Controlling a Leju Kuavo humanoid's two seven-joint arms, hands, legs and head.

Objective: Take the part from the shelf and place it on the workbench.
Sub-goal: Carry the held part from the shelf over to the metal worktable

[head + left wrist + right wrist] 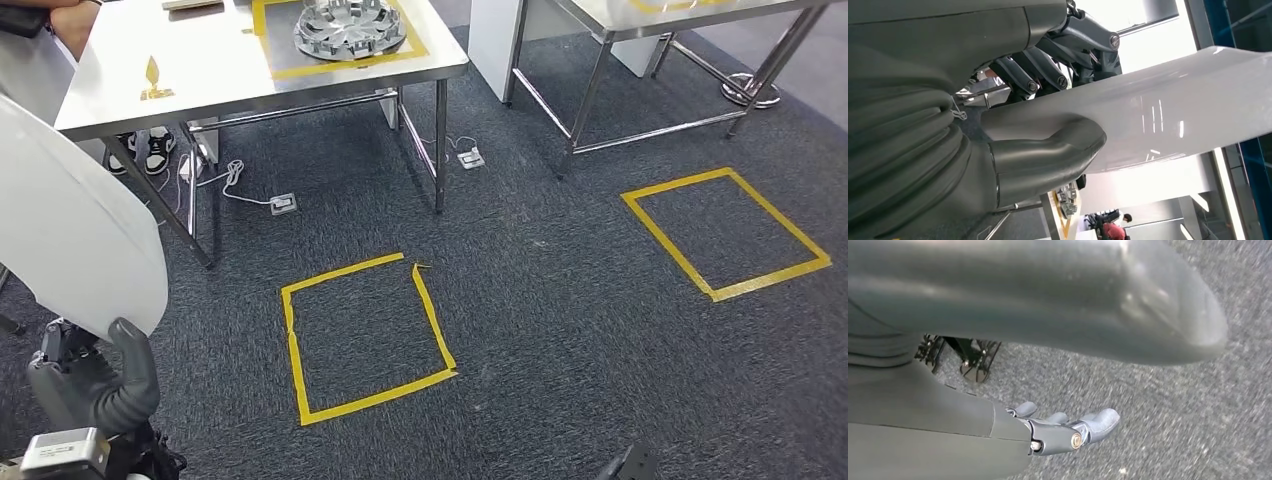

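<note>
Half done, I judge — the left robot hand (95,385) grips the white panel part (75,230) at near left; the far counter (215,62) awaits. Right robot hand (1068,432) hangs empty, fingers apart.

— What sort of place is this?
— A workshop or test hall, by the look of it. Dark grey carpet (560,300) carries yellow tape squares (365,340) as floor markers.
— Anything else?
— Steel-legged counters (200,70), one with its own taped square around a ribbed metal disc (350,28), and cables with power sockets (283,203) on the floor.
</note>
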